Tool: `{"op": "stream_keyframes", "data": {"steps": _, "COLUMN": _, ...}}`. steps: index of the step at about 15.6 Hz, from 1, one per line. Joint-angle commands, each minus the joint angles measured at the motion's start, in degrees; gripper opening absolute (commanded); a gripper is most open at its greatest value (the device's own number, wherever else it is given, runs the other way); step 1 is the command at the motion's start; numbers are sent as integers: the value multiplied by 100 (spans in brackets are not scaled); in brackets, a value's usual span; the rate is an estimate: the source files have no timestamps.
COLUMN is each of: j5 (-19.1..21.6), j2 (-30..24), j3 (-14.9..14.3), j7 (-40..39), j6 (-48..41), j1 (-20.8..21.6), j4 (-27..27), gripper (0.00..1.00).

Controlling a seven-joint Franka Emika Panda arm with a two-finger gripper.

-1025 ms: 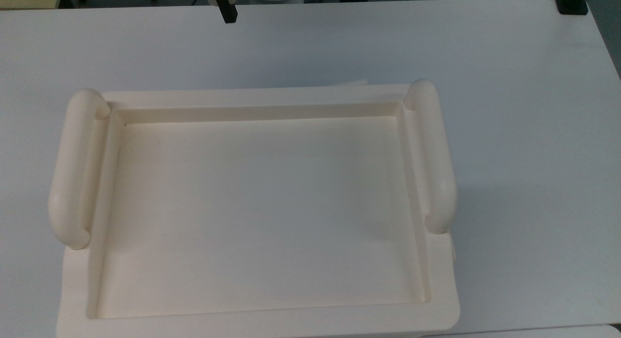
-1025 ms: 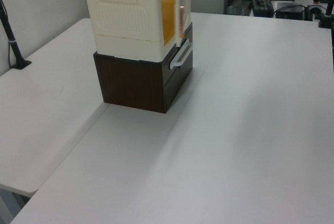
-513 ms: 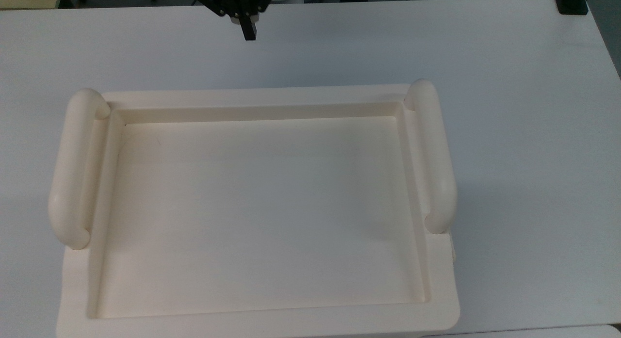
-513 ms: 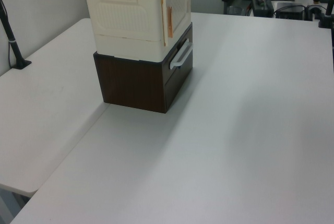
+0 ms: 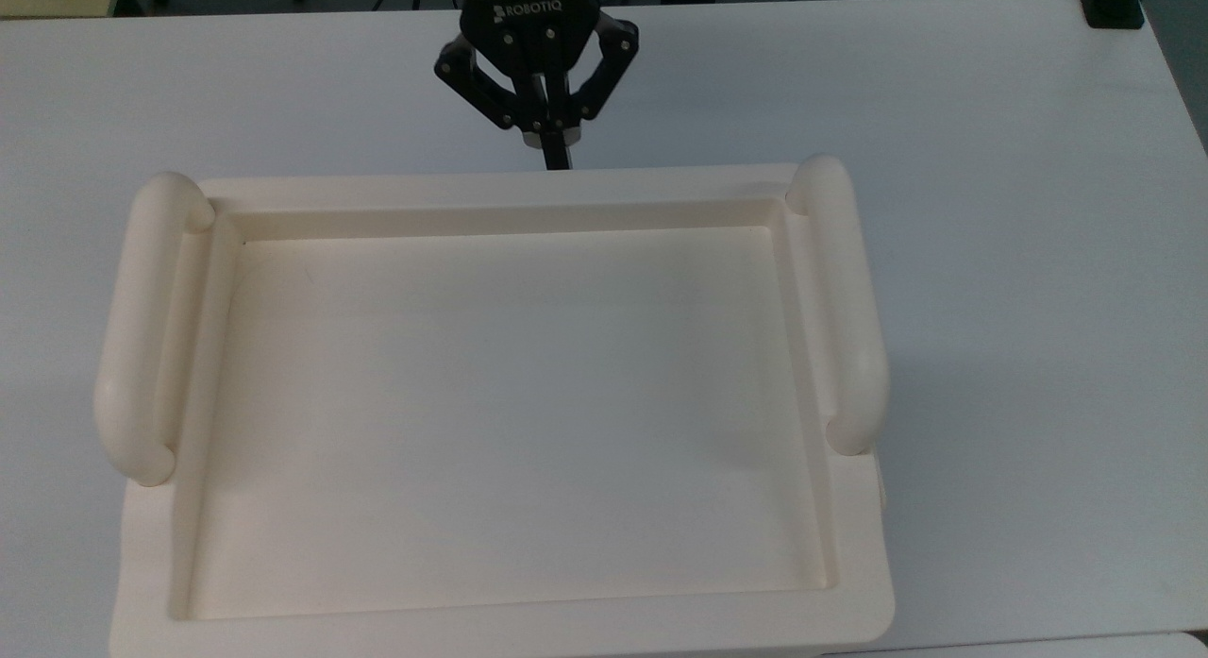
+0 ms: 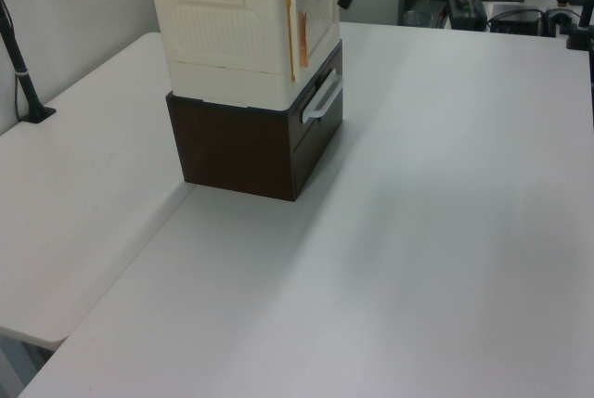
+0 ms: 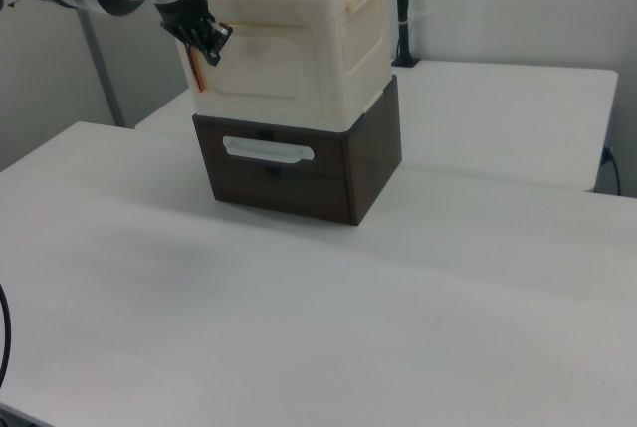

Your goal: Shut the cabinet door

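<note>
Keep the clenched gripper (image 5: 557, 158) (top centre, top view) pressing squarely until the door (image 6: 313, 16) seats flush.

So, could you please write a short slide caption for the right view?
Gripper at the nearly closed cabinet door of the cream cabinet, stacked on a dark brown drawer unit.

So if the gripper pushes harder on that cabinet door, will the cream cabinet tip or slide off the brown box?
Probably not tip: the cabinet sits broad and flat on the brown drawer box. Being hollow-looking plastic, it may be light and could slide. The cabinet door looks thin and hinged, so it should swing easily for the gripper.
</note>
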Motion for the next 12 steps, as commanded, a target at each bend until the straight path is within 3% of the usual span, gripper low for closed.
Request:
{"op": "stream_keyframes", "data": {"steps": 1, "j5": -67, "j2": 58, "j3": 163, "j7": 38, "j6": 630, "j1": 14, "j4": -41, "gripper": 0}}
{"op": "stream_keyframes", "data": {"steps": 12, "j5": -128, "j2": 313, "j3": 173, "j7": -331, "j6": 1651, "j1": -13, "j4": -32, "gripper": 0}}
